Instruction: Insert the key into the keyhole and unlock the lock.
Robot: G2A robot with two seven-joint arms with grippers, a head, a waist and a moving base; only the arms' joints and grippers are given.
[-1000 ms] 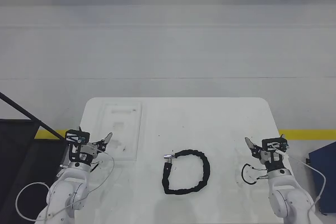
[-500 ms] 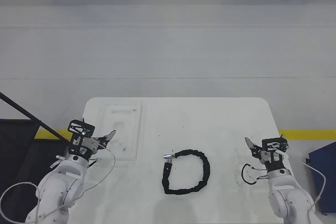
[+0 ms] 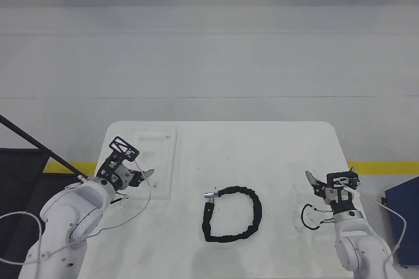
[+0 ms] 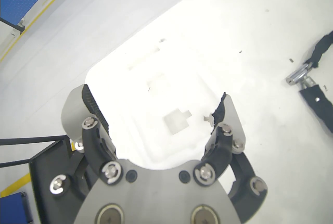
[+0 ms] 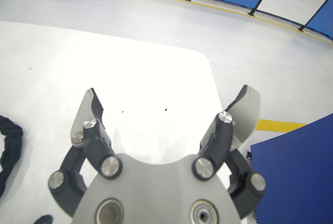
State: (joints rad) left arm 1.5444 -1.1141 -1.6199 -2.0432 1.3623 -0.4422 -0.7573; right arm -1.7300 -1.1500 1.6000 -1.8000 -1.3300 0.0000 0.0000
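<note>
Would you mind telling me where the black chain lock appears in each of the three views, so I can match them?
Top view: the chain lock lies looped at mid-table.
Left wrist view: it is cut off at the frame edge, silver end showing, past the open left gripper.
Right wrist view: a black stretch sits at the frame edge, beside the open right gripper.
Shared landmark: the white table.

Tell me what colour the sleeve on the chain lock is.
Black. The sleeve shows best in the top view, looped at the middle of the table.
</note>
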